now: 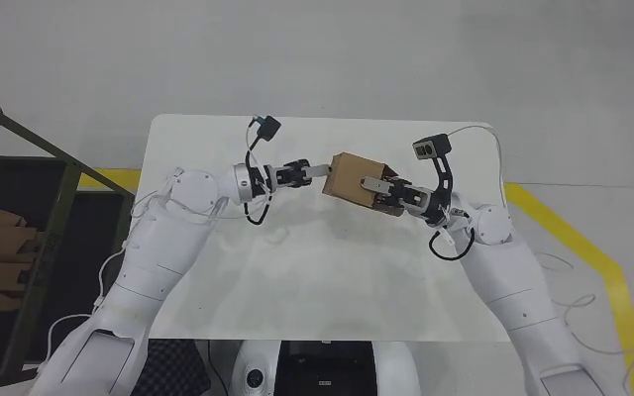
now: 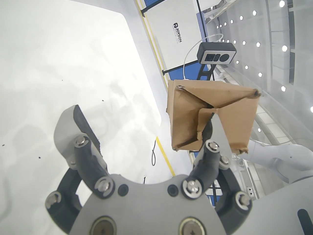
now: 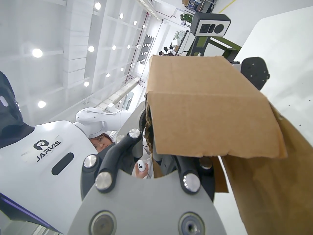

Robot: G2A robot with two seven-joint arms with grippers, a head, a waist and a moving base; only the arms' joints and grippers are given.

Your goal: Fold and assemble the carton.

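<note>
A: Clamping the carton [image 1: 352, 176] by its 4 o'clock end with the right gripper [image 1: 381, 188], over the table [image 1: 297, 277]. Long axis?
B: Running roughly 10 to 4. Lying at 3 o'clock from the left gripper [image 1: 319, 173], spread wide, one finger [image 2: 217, 133] touching the folded end flaps. Probably nearer for pressing those in.

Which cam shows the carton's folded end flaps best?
Left wrist view: it faces the carton end-on, tucked flaps and seams plain. Top view gives its upper face; right wrist view gives an outer side panel and a loose flap.
</note>
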